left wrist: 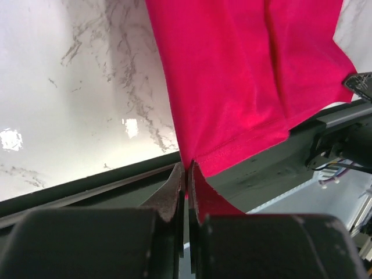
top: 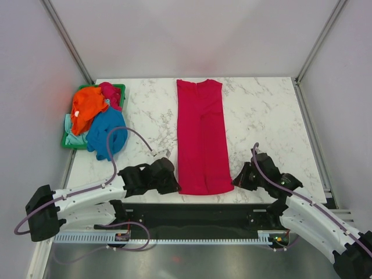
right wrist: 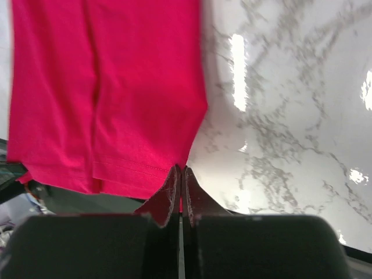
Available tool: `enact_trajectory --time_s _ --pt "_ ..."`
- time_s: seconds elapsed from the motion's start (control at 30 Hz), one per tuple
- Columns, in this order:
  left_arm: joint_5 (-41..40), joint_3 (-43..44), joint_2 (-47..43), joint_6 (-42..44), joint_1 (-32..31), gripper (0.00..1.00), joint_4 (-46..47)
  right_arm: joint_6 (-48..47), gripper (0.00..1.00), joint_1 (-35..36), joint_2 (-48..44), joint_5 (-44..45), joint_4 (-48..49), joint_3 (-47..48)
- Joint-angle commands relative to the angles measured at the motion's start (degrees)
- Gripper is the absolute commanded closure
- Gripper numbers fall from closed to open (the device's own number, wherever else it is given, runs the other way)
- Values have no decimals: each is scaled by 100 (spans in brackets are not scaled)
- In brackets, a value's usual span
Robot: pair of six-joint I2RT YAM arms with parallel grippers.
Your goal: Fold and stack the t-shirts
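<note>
From above, the red shirt (top: 200, 136) is lying as a long narrow strip on the table (top: 267, 116), sleeves already turned in, its hem ending right at the fingers of both arms. The left gripper (top: 170, 178) is sitting at the hem's left corner and the right gripper (top: 239, 179) at its right corner, probably so the two can carry the hem away from themselves toward the collar for the crosswise fold. Far off to the left of the left fingers, the orange shirt (top: 87, 107), blue shirt (top: 107, 133) and mint shirt (top: 72, 138) are waiting bunched in the basket (top: 65, 139), well apart from the work. In the left wrist view, the fingers (left wrist: 171, 192) are pressing together on the hem corner, with red cloth showing in the slit between them and beside the right pad. The rest of the shirt is spreading up and to the right beyond the tips, overhanging the table's dark near edge. In the right wrist view, the fingers (right wrist: 168, 195) are likewise pinching closed on the opposite corner. A sliver of red is showing between the pads, and the shirt is fanning up and left of the tips while bare marble is lying to their right. Holding both corners should be keeping the hem straight, so the layers lift together.
</note>
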Motion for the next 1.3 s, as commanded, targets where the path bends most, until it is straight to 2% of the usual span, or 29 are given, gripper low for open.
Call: enact_trajectory --time_s 0.0,0.13,0.27,0.47,0.73,0.9,1.03,1.2,1.27 --pt "-614 1016 -35 -118 -22 98 -825 -25 100 22 26 336 -276 941" --pt "-819 1818 387 628 205 98 -1135 -350 100 14 744 714 -233 1654" --pt "-521 2328 913 1366 1047 98 -1153 -666 100 -30 1519 969 66 2329" --pt "-257 3497 1854 2298 1813 98 -1127 -1361 100 -539 2819 1049 338 3411" --pt "306 4930 3575 2914 2798 98 -1127 -1906 100 -1269 4498 645 672 4704" --pt "438 5562 4298 3126 3062 98 -1144 -2038 100 -1366 5333 320 752 5258" --pt "772 5958 4895 3222 3291 98 -1197 -2064 100 -1436 5747 285 813 5495" --pt "790 6442 5616 3310 3440 98 -1320 -2108 100 -1551 6485 249 848 5873" --pt "842 6617 5897 3415 3555 93 -1364 -2091 100 -1630 6766 249 840 6135"
